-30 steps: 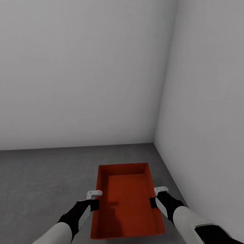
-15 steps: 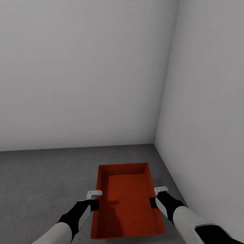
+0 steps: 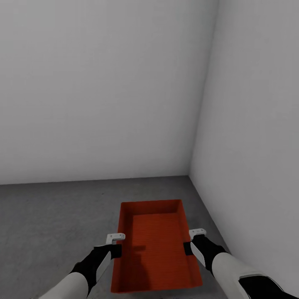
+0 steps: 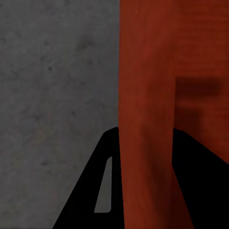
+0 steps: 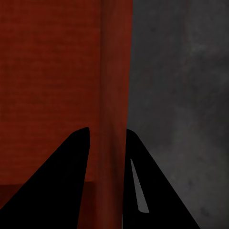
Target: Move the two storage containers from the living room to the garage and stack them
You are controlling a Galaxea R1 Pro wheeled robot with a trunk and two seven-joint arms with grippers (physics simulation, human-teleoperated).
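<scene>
Both claws, left gripper (image 3: 117,245) and right gripper (image 3: 190,241), pinch the red storage container's (image 3: 155,249) side walls, maybe just above the grey floor (image 3: 50,216).

head view high above container (image 3: 155,249), wrist views close on its walls

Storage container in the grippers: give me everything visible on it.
The storage container is a red-orange, open-topped, shallow rectangular bin of plastic look, with smooth walls and a faintly ribbed bottom. It looks empty. Its long axis points away from the robot, toward the corner of two white walls. The left gripper straddles its left long wall, and the right gripper straddles its right long wall, a finger on each side. Grey concrete floor lies beneath; whether it touches cannot be told.
</scene>
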